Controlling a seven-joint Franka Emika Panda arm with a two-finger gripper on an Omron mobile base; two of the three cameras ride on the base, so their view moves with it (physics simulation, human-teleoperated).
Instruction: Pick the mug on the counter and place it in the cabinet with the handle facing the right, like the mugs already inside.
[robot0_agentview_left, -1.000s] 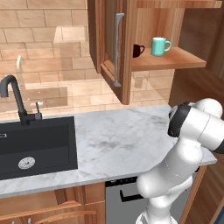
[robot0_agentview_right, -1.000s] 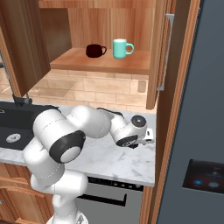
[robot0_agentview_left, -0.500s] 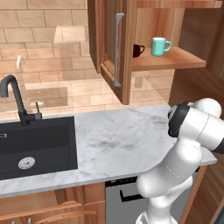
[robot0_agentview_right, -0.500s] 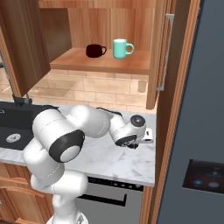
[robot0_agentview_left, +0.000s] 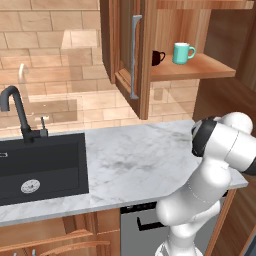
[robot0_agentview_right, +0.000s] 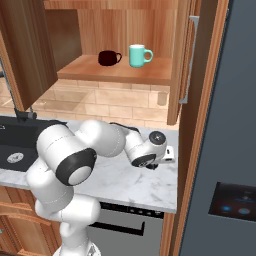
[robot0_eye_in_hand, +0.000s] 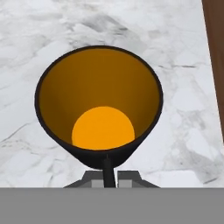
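A: So, our gripper (robot0_eye_in_hand: 105, 181) has pinched the mug (robot0_eye_in_hand: 99, 105) by its handle at six o'clock; it sits on the counter (robot0_eye_in_hand: 65, 26).

B: We should lift straight, keeping it level, toward the cabinet (robot0_agentview_right: 115, 70) at twelve.

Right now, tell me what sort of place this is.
A kitchen, rendered rather than real: a marble counter with a black sink and faucet, and an open wooden cabinet holding two mugs.

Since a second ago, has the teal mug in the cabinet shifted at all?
No. In the right base view the teal mug stands in the same spot on the cabinet shelf, just right of the dark mug, as before.
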